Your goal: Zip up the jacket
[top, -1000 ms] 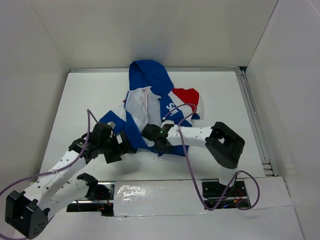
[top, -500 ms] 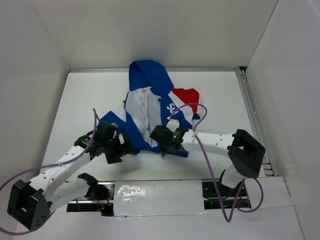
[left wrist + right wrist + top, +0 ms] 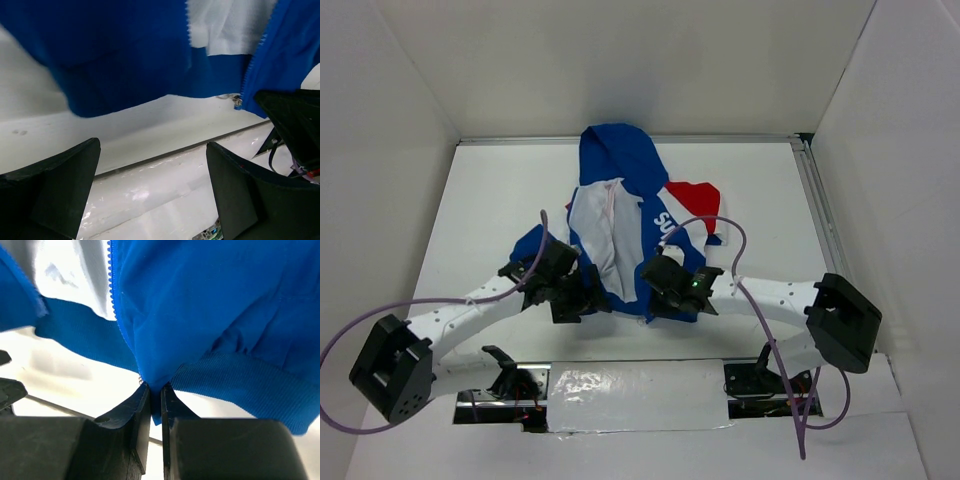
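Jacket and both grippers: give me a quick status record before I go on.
jacket: on the table, front open, white lining showing
zipper: unzipped, the two toothed edges apart
right gripper: shut on the jacket's bottom hem, right beside the zipper teeth
left gripper: open, holding nothing, just short of the other front edge's bottom

You're looking at a jacket (image 3: 210, 305) of soft matt cloth, ribbed at the hem; left pincer (image 3: 151, 150) and right pincer (image 3: 155, 395) look matt plastic; the desk (image 3: 490, 200) is smooth, faintly glossy.
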Robot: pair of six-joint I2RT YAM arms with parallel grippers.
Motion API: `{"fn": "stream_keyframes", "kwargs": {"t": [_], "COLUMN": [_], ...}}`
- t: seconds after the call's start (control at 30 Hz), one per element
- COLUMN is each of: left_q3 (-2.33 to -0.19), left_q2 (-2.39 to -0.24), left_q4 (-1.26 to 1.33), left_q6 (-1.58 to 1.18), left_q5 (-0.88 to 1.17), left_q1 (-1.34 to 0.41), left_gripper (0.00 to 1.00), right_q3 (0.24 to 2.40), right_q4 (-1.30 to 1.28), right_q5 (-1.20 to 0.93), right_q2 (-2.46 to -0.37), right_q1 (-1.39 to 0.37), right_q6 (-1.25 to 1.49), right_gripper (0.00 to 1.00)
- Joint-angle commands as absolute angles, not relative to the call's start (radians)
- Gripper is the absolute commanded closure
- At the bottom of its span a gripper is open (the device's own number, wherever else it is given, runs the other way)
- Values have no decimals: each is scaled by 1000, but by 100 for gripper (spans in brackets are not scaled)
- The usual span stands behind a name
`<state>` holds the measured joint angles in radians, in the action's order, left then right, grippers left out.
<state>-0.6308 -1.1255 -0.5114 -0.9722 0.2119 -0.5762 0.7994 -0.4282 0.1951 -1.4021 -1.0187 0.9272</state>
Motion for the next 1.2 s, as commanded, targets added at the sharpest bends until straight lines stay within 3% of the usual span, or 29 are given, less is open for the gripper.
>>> {"fn": "stream_keyframes", "kwargs": {"t": [0.0,0.53,0.73,0.83,1.03,1.17], "left_q3": [-710,-920,-953,-965,-960,-924], "left_q2": [-1210,-1583,-1643,-1670,-1695,-1657], "left_q4": [-437,-443,-422,-411,-405,-397], "left_q6": [-973,-974,-968,-966,-969,-982], "left_q5": [201,87,107,106,120,127], "left_q1": [-615,-626,-623,-621,-623,-627], "left_gripper": [1,1,1,1,1,1], "right_q3": [765,724,690,695,744,804], "right_q4": [-348,-525,-571,-594,-563,-618], "right_q5": [101,164,186,204,238,293], "right_q2": [-1384,-1448,-1416,-1387,-1272,-1319], "right_q1": [-1008,-1095,-1135,-1149,-1154,-1155], "right_q6": [835,816,871,912,977,1053], "right_gripper": [84,76,56,38,26,25]}}
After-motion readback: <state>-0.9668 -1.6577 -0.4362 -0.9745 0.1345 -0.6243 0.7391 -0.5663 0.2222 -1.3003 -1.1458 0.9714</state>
